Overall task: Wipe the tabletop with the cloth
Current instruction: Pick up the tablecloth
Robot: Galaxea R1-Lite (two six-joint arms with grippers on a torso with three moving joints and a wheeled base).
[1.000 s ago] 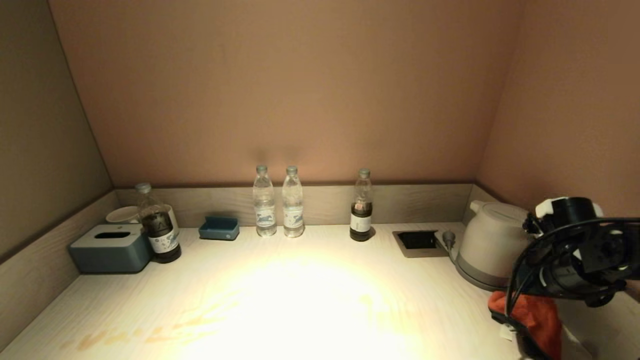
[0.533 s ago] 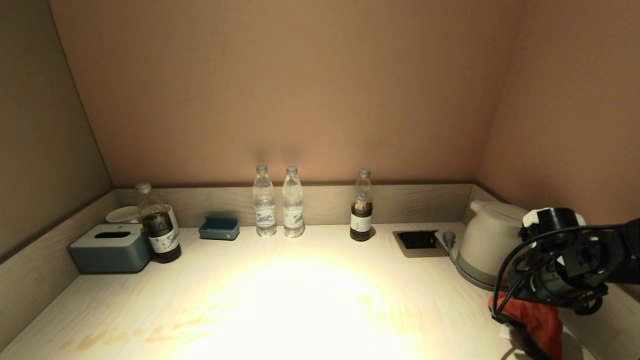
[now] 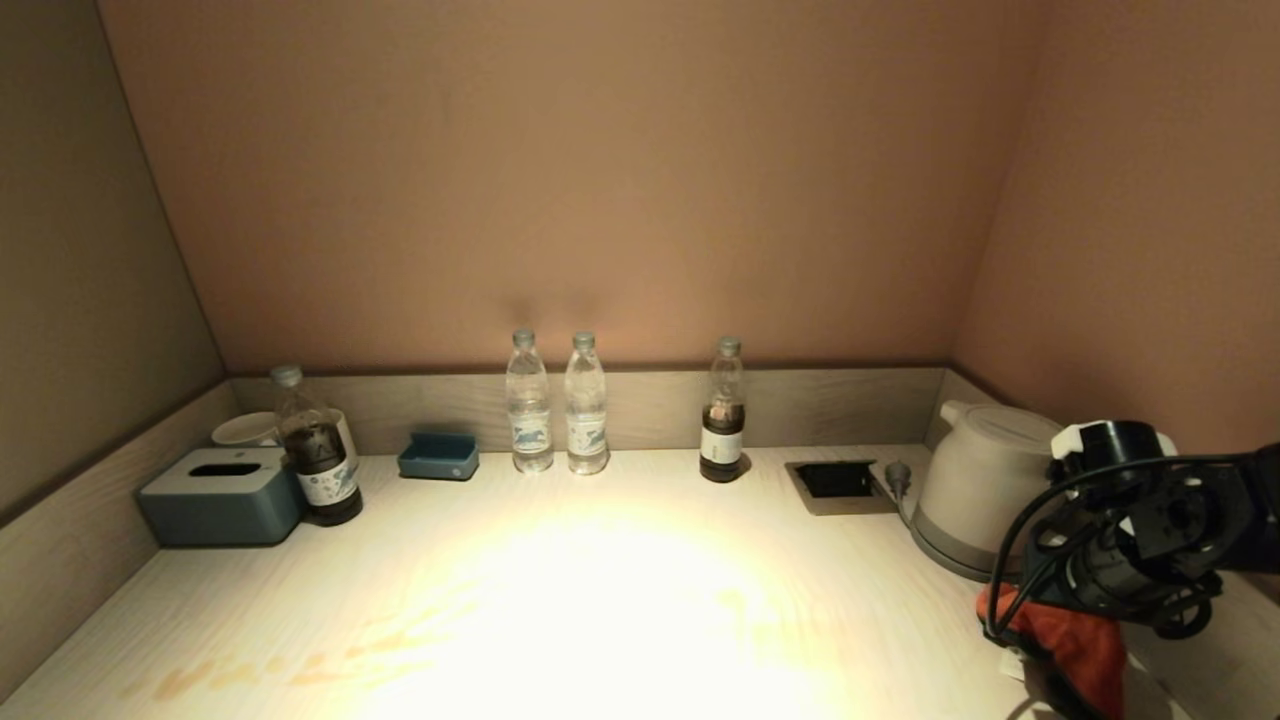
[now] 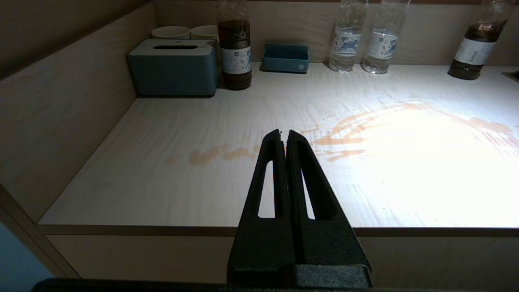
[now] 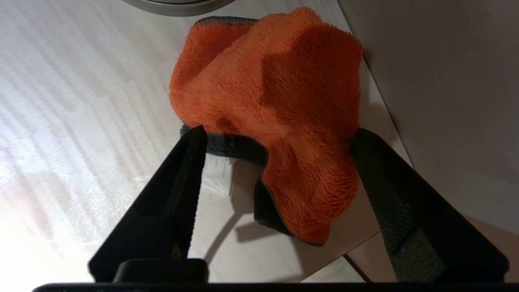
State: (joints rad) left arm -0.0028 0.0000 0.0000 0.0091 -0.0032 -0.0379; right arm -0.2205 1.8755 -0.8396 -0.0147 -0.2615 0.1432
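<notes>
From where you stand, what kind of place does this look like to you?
Most likely a hotel room's refreshment counter, set in a walled alcove. An electric kettle stands beside a recessed socket, sealed water bottles line the back wall, and cups sit behind a tissue box.

Fluffy orange cloth [image 5: 275,101], pale matt wood-grain tabletop [image 3: 560,600], clear plastic bottles [image 3: 557,405], matt black gripper [image 5: 279,138]

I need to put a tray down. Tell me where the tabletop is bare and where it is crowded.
Bare: the broad middle and front of the tabletop, though orange stains streak it. Crowded: the tissue box corner, the water bottles along the back, and the kettle corner, where the right gripper straddles the cloth.
</notes>
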